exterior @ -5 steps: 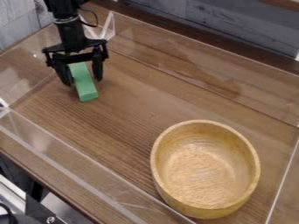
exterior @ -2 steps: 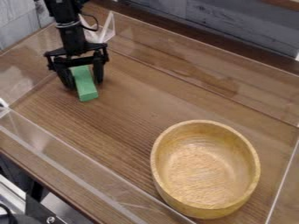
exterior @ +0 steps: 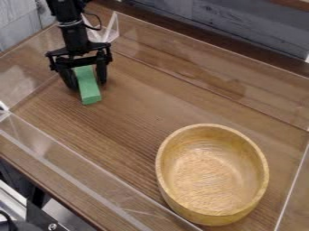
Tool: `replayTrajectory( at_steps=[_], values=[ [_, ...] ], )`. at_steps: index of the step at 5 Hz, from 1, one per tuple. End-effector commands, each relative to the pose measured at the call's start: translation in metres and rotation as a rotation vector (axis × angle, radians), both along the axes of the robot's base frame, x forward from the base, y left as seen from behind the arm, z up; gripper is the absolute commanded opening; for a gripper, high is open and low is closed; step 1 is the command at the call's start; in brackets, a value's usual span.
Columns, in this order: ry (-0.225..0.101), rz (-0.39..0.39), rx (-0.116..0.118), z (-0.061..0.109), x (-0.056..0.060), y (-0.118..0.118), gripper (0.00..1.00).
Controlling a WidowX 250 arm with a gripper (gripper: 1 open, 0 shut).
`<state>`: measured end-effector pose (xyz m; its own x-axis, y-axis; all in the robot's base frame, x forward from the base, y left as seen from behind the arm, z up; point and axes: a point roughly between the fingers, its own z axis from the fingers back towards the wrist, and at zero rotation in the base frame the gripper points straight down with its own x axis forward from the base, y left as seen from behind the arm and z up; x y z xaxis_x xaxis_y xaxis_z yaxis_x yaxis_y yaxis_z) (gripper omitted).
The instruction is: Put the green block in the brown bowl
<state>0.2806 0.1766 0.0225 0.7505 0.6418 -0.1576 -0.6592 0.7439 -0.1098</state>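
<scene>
Fingers (exterior: pixel 82 69): close in, one each side of the block's far end; contact unclear
Green block (exterior: pixel 87 85): lying on the worktop (exterior: pixel 139 97), near end exposed; judged best to centre it, close evenly, then lift straight
Cable (exterior: pixel 90 18): by the arm, best kept slack
Brown bowl (exterior: pixel 212 175): well apart, nearer the camera; thick rim needs clearance, path between looks unobstructed

A brown wooden tabletop (exterior: pixel 133 135) is filling most of the view, its grain running in fine streaks. A clear, shiny edging strip (exterior: pixel 85 177) is running along its left side, catching pale glints. At the far side, a darker brown band (exterior: pixel 218 32) is bordering the wood. A greyish-white surface (exterior: pixel 21 20) is showing at the far left. Dark cables and equipment (exterior: pixel 17 215) are lying in shadow at the near left, and soft light is falling across the tabletop.
</scene>
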Motion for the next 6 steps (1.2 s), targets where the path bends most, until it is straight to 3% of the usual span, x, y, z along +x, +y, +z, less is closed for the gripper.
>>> replayTrajectory(
  at_steps=[1,4,5,6],
  values=[
    [-0.030,0.006,0.018,0.010,0.003,0.007,0.00],
    [0.017,-0.129,-0.002,0.049,-0.003,-0.007,0.00],
    [0.033,-0.199,-0.011,0.069,-0.005,-0.018,0.00],
    [0.039,-0.307,-0.026,0.087,-0.007,-0.050,0.00]
  ],
)
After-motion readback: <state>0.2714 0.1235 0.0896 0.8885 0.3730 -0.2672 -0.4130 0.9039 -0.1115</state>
